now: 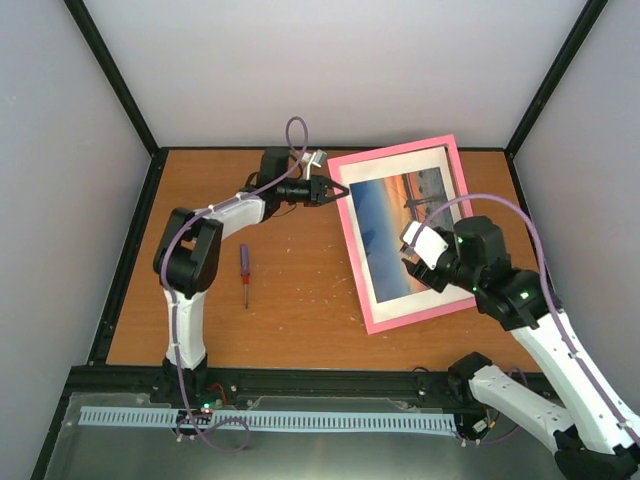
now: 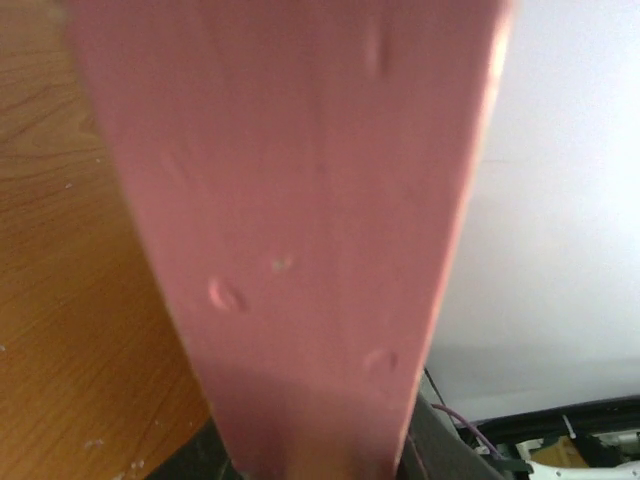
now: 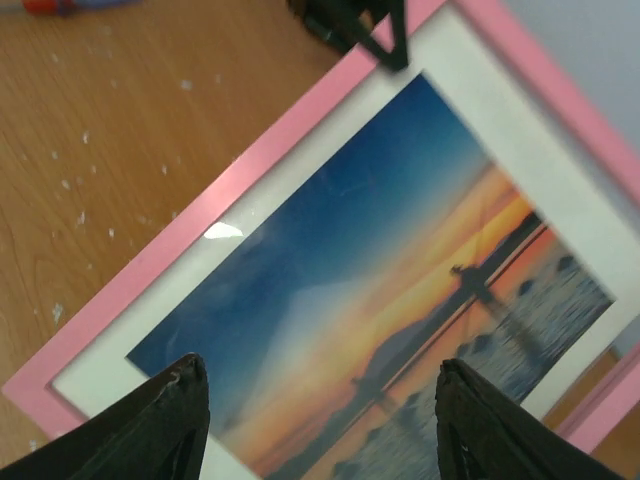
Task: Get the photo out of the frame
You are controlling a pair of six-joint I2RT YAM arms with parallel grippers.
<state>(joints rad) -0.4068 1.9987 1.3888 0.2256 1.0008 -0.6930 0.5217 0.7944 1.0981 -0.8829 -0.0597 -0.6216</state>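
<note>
Above the brown wooden bench (image 1: 280, 300), the left claw (image 1: 328, 190) pinches a corner of the thin-railed pink rectangular frame (image 1: 400, 158); the right claw (image 3: 320, 395) gapes above the glossy sunset photo (image 1: 390, 230) inside, likely light and bendable: take its white margin.

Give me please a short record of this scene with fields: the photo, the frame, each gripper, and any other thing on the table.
photo: inside the frame, picture side up, with a white margin
frame: pink, front facing up, held askew above the right half of the table
left gripper: closed on the frame's left rail, near the far corner
right gripper: open, above the photo, holding nothing
other thing: screwdriver, left of the frame and apart from it
task state: photo not yet out
</note>
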